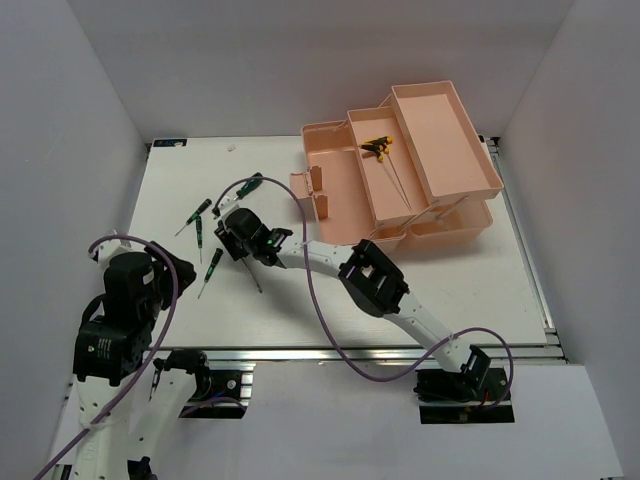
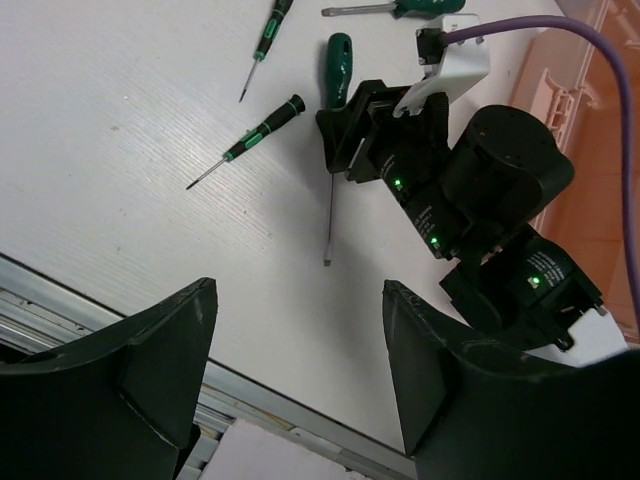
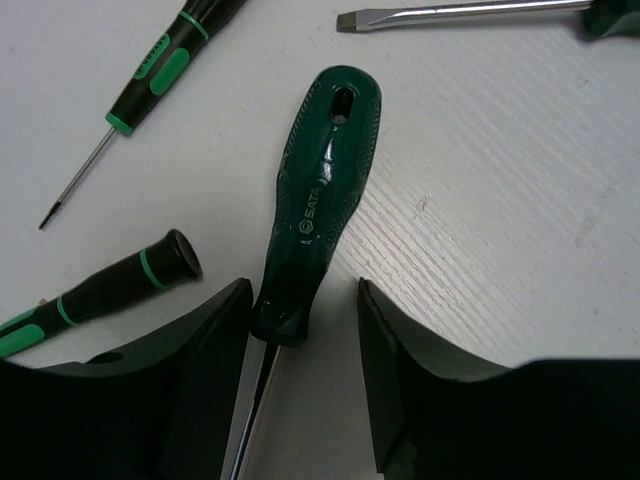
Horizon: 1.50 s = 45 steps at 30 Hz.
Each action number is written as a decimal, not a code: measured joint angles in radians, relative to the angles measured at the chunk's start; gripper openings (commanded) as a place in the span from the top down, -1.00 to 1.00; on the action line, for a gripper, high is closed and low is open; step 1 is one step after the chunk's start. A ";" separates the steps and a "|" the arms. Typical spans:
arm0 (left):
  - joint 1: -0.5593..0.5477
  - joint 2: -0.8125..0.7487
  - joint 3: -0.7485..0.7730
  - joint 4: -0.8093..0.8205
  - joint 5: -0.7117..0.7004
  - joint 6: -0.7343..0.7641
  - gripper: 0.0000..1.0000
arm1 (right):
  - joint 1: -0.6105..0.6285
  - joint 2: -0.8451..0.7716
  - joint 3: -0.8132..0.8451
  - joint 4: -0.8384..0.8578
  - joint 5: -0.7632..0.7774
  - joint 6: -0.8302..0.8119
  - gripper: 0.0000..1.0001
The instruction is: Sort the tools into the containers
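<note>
Right now your right hand is spread, not clenched. Its two fingers straddle the lower end of the big green-handled screwdriver, where the grip narrows toward the shaft. One finger sits just beside the handle and the other leaves a slim gap, so nothing is gripped yet. That spot looks well chosen to me: the handle is the thickest part and gives the pads something to bite on, where the thin shaft would likely slip. The tool lies flat on the tabletop, handle pointing away from the arm bases. It is well apart from the toolbox at the far right.

Your left hand is released and holds nothing. It hangs over the near left edge, probably to keep out of the way of the right arm, which stretches across to the left half of the tabletop.

The three small screwdrivers lie just left of the right hand, and the second big screwdriver lies beyond it. The two T-handle keys already rest in a fold-out tier of the toolbox, so five tools are left to sort. Close squarely, or the rounded handle may roll out sideways.
</note>
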 measured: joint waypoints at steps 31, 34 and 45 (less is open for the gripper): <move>0.000 0.245 -0.324 0.365 0.131 0.142 -0.56 | -0.238 -0.636 -0.306 -0.275 -0.846 -0.079 1.00; 0.000 0.334 -0.324 0.436 0.130 0.215 -0.56 | -0.309 -0.686 -0.303 -0.246 -0.820 -0.003 1.00; 0.000 0.538 -0.275 0.582 0.129 0.368 -0.58 | -0.761 -0.726 -0.193 -0.230 -0.472 0.041 1.00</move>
